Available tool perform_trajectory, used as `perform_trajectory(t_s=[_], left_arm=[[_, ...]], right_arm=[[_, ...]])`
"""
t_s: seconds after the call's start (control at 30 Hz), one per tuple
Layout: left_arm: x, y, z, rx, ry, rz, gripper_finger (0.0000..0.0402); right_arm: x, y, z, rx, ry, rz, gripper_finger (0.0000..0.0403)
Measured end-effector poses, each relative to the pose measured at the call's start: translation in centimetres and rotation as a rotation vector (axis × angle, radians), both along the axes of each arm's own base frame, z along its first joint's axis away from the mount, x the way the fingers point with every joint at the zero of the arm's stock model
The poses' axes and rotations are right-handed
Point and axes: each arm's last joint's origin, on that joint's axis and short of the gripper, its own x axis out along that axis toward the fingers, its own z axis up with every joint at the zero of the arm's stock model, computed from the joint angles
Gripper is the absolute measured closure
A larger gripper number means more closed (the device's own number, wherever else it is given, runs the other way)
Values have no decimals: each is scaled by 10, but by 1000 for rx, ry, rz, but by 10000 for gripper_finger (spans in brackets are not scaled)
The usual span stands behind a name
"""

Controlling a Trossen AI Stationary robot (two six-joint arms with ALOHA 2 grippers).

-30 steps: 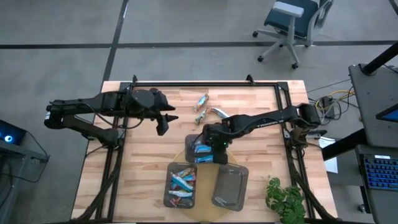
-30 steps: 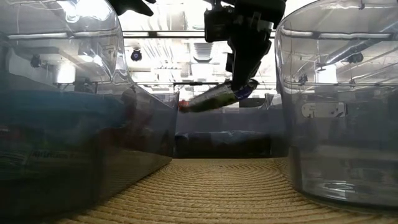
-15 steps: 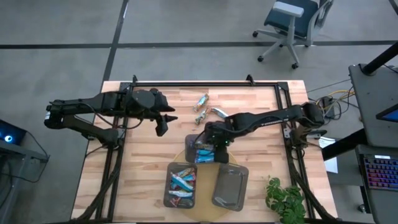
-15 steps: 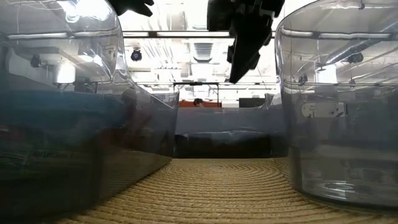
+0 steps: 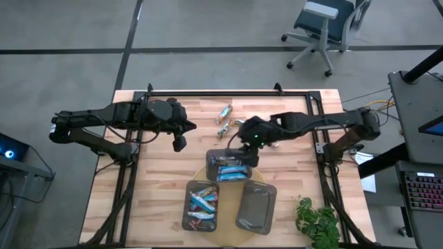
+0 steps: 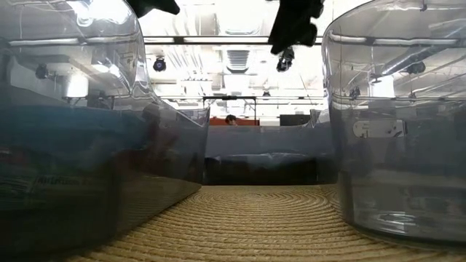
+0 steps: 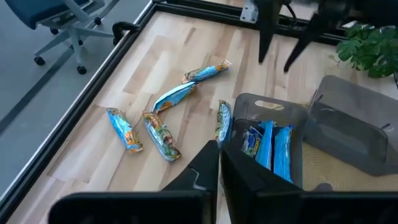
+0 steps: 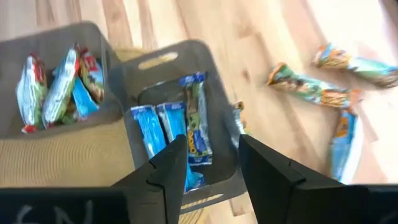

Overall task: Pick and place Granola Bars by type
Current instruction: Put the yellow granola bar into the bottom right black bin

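**Q:** What do I see on my wooden table (image 5: pixel 159 187)?

**A:** Three dark grey trays (image 5: pixel 228 166) sit on a round woven mat. Using the back middle tray as landmark: blue Granola Bars (image 8: pixel 163 127) lie inside it, and several loose bars (image 7: pixel 163 132) lie on the wood just beyond it.

**Q:** And my grippers?

**A:** My right gripper (image 8: pixel 205 163) hovers above that tray, fingers spread, holding nothing. My left gripper (image 7: pixel 219 163) waits well to that tray's left, fingers pressed together, empty.

Low view: both arms cut off at top edge; tray (image 6: pixel 87 167) contents blurred (unreadable)
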Motion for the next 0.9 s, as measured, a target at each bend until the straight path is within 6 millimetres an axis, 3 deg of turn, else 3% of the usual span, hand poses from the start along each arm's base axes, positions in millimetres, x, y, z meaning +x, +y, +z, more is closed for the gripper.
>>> perform_trajectory(t_s=[0.23,0.43,0.57,0.7,0.8,0.9], left_arm=[[0,3,0,64,15,-24,401],[-2,21,1,38,5,46,398],[-4,36,0,-40,-8,38,372],[-7,46,0,-8,1,49,342],[-8,52,0,23,11,55,331],[-10,57,0,39,16,70,328]], right_arm=[[-29,-5,30,-84,-77,-97,247],[-62,-8,55,-97,-147,-182,245],[-80,-10,65,-69,-183,-241,241],[-93,-10,72,-95,-211,-276,236],[-102,-11,75,-100,-208,-270,260],[-109,-11,75,-104,-193,-268,311]])
